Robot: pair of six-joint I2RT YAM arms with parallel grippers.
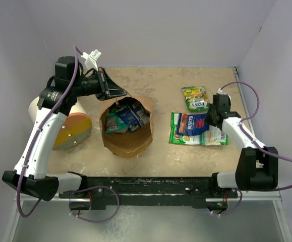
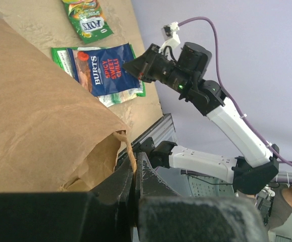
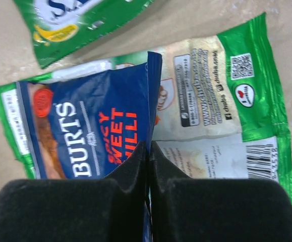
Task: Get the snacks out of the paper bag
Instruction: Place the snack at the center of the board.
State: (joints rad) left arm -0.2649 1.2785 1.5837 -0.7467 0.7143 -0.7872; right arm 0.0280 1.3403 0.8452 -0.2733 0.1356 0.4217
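The brown paper bag (image 1: 130, 143) stands open at mid-table with several packets (image 1: 123, 118) inside, teal and dark blue among them. My left gripper (image 1: 119, 94) is at its far rim, shut on the bag's thin handle (image 2: 130, 151). My right gripper (image 1: 210, 119) is shut on the edge of a dark blue packet (image 3: 80, 136), which lies on a green-edged packet (image 3: 221, 111) on the table right of the bag. A green-yellow packet (image 1: 195, 98) lies just beyond them.
A white cylinder with an orange-yellow round end (image 1: 70, 130) lies left of the bag, under my left arm. Walls close the table (image 1: 161, 85) at the back and sides. A black rail (image 1: 151, 184) runs along the near edge.
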